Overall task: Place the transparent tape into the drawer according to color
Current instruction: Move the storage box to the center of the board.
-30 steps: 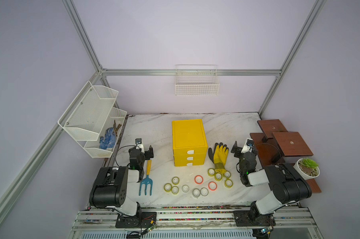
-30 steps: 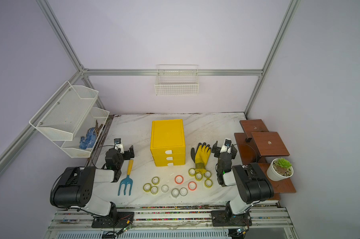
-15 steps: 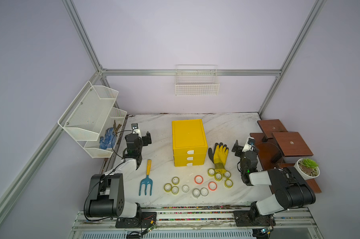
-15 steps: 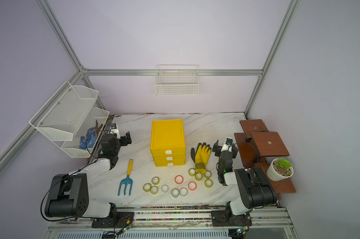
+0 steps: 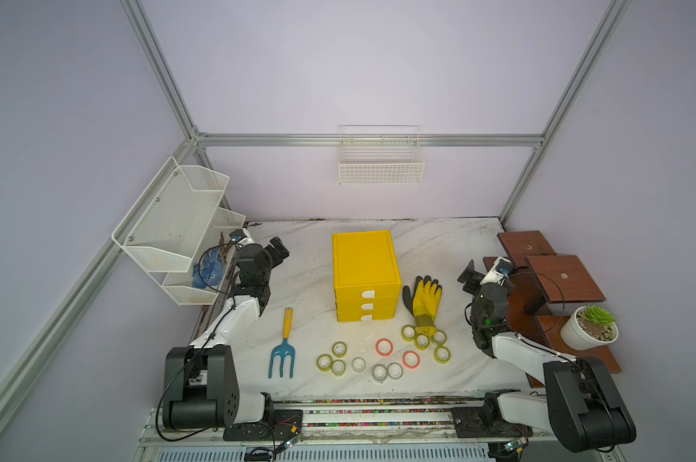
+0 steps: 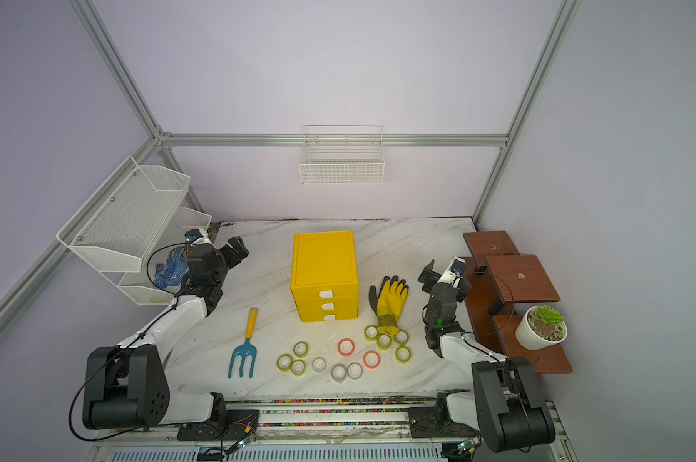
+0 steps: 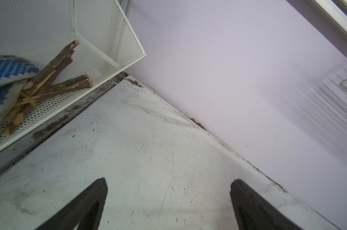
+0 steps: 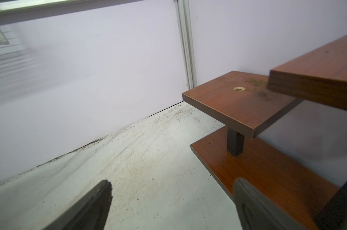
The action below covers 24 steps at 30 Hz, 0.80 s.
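The yellow cabinet (image 5: pixel 365 262) (image 6: pixel 324 260) stands mid-table with its three drawers shut, white tab handles (image 5: pixel 367 306) facing the front. The transparent tape lies loose in front of it in both top views: yellow-green rolls (image 5: pixel 338 349) at left, clear-greyish rolls (image 5: pixel 379 373) in the middle, orange-red rolls (image 5: pixel 384 347), and more yellow-green rolls (image 5: pixel 421 341) by the glove cuff. My left gripper (image 5: pixel 279 250) (image 7: pixel 168 185) hangs open and empty over the back left of the table. My right gripper (image 5: pixel 471 276) (image 8: pixel 172 185) is open and empty beside the wooden shelf.
A yellow-and-black glove (image 5: pixel 424 300) lies right of the cabinet, a blue garden fork (image 5: pixel 283 348) to its left. A white mesh rack (image 5: pixel 170 228) with a blue-dotted glove (image 5: pixel 207 270) and sticks (image 7: pixel 49 79) lines the left wall. Stepped wooden shelf (image 5: pixel 554 280) and potted plant (image 5: pixel 590 328) at right.
The left arm has stretched out, carrying its gripper back toward the mesh rack. The right arm has reached slightly farther back. Both grippers stayed open and the tape has not moved.
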{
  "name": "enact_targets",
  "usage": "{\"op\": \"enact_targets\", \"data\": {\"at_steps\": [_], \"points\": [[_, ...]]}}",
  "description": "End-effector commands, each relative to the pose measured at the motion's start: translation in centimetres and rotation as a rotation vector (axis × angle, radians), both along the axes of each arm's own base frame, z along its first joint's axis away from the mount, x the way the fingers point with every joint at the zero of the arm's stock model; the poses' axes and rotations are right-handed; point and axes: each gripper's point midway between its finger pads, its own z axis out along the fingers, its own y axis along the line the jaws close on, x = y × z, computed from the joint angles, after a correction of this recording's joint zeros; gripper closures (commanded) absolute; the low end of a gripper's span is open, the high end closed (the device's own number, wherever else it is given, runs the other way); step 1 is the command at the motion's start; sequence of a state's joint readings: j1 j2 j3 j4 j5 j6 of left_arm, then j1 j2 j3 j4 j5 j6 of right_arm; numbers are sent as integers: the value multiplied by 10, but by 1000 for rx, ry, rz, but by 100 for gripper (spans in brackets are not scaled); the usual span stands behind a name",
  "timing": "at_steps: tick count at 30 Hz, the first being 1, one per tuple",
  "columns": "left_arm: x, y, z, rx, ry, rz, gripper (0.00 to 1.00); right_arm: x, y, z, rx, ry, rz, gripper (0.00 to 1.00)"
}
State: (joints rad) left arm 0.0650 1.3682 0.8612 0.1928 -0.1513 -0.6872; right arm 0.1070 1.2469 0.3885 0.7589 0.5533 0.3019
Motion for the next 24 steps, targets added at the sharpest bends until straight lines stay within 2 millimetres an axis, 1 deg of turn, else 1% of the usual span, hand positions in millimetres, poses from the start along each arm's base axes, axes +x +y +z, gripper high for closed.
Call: {"op": "enact_targets", "data": {"at_steps": [1, 2, 3, 4, 6, 8, 11, 12, 13, 15, 16, 18, 20, 22, 24], "points": [[1, -1, 12, -175, -75, -16, 0, -3, -9, -12, 225, -3, -68, 0], [3, -5, 12, -199, -77, -38, 0, 2, -5, -12, 233, 17, -29, 0], [3, -7, 13, -225, -77, -50, 0, 3, -4, -14, 246, 24, -25, 6], [4, -12, 13, -259, -81, -72, 0, 2, -4, -14, 265, 13, -28, 9], [7, -19, 16, -304, -87, -123, 0, -3, -4, -11, 319, -41, -16, 10], [10, -31, 21, -326, -92, -193, 0, -1, 6, -6, 360, -54, 64, 10], [14, -49, 21, -361, -46, -291, 0, 8, 32, 0, 345, 51, 212, 10], [14, -56, 24, -367, -33, -327, 0, 9, 38, -1, 361, 86, 240, 10], [19, -65, 11, -383, 14, -367, 0, 10, 44, -1, 380, 117, 269, 11], [19, -81, 7, -400, 68, -420, 0, 8, 57, 3, 408, 143, 330, 16], [18, -91, 5, -407, 96, -451, 0, 6, 64, 8, 418, 139, 369, 19], [15, -111, 7, -402, 118, -514, 0, -1, 73, 17, 442, 128, 413, 21], [10, -130, 14, -390, 139, -569, 0, -8, 92, 31, 450, 115, 518, 25], [3, -144, 23, -374, 151, -606, 0, -16, 110, 35, 460, 149, 591, 28], [-7, -151, 24, -361, 182, -622, 0, -27, 128, 35, 469, 180, 668, 30]]}}
